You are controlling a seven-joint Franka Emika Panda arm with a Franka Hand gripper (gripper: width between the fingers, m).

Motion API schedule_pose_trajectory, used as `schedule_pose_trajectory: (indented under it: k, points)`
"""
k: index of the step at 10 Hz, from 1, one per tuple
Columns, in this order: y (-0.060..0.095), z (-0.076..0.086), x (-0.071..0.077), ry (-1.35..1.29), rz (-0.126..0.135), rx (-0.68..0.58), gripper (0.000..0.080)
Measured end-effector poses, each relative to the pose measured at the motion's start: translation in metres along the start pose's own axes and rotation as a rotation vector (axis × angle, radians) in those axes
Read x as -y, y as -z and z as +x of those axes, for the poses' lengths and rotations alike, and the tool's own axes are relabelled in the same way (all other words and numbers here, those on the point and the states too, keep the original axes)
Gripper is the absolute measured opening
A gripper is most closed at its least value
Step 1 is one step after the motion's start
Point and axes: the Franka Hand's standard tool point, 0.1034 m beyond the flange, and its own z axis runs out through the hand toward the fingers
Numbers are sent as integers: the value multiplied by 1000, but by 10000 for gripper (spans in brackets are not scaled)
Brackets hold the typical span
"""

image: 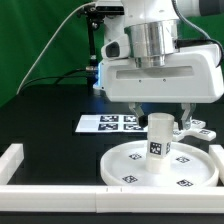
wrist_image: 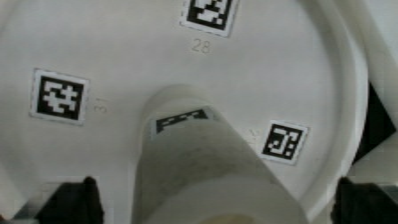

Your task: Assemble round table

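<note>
The large round white disc (image: 130, 165) lies flat on the black table, with tags on its face. It also fills the wrist view (wrist_image: 107, 60). The short thick cylinder leg (image: 160, 140) stands upright at the disc's centre and shows in the wrist view (wrist_image: 205, 150) too. My gripper (image: 160, 120) is right above it and open, with a finger on each side of the leg's top. In the wrist view the gripper (wrist_image: 217, 205) shows a gap between each finger and the leg. The small cross-shaped foot (image: 197, 128) lies behind the disc, on the exterior view's right.
The marker board (image: 108, 123) lies behind the disc, toward the exterior view's left. The white border rail (image: 50, 172) runs along the front and left edges of the table. A black stand with cables (image: 95, 50) is at the back.
</note>
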Motion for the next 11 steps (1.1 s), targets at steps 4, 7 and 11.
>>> schedule_pose_trajectory:
  k: [4,7,11]
  points:
    - [0,-1,-1,428,-18,25,649]
    - [0,2,-1,810,-57,29,649]
    - [0,3,0,831,-71,31,522]
